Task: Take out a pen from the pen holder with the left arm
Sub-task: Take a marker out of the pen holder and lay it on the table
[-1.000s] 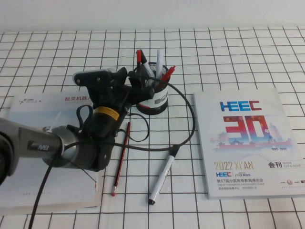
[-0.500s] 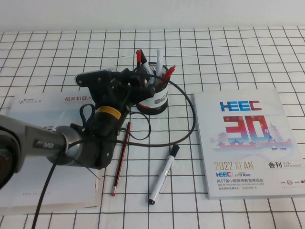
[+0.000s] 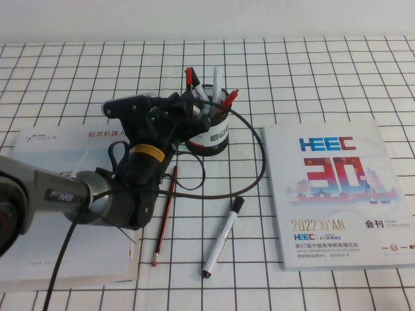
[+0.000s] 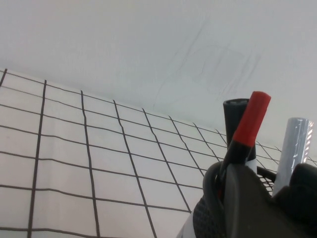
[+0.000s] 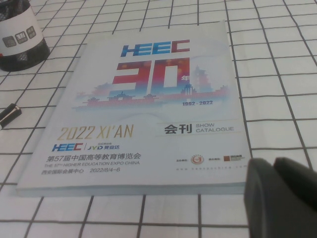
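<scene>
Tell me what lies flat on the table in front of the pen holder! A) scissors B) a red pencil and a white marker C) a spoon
B: a red pencil and a white marker lie on the table before the pen holder, where the left gripper sits at the pens; the right gripper hangs near the catalogue's corner.

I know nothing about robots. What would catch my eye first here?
The black left arm dominates, its left claw set among the red-capped pens standing in the black pen holder at mid-table. Right of it lies a glossy HEEC catalogue, with the right claw near its near edge, seen only from its own camera. A marker and a red pencil lie loose before the holder.
</scene>
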`<state>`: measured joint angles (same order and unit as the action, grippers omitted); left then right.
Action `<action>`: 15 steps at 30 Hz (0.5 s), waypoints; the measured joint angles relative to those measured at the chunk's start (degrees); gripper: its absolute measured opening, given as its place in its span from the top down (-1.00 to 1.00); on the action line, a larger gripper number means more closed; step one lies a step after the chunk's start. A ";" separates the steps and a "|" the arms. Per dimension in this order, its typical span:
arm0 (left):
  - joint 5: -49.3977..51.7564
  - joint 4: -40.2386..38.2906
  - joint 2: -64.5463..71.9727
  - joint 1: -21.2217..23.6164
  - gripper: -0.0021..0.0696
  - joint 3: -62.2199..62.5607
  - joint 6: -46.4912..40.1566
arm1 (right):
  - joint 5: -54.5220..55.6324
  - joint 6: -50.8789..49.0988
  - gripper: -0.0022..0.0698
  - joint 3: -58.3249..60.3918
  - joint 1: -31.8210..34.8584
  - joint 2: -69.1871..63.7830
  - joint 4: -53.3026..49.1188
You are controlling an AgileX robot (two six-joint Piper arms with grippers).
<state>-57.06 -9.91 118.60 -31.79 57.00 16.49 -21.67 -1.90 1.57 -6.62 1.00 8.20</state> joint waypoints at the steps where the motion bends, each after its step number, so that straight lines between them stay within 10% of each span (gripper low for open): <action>1: 0.00 0.00 0.00 0.00 0.48 0.00 0.00 | 0.00 0.00 0.98 0.00 0.00 0.00 0.00; 15: 0.00 0.92 -0.78 0.09 0.65 0.00 -0.81 | 0.00 0.00 0.98 0.00 0.00 0.00 0.00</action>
<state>-57.06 -8.99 117.82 -31.70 57.00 15.68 -21.67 -1.90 1.57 -6.62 1.00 8.20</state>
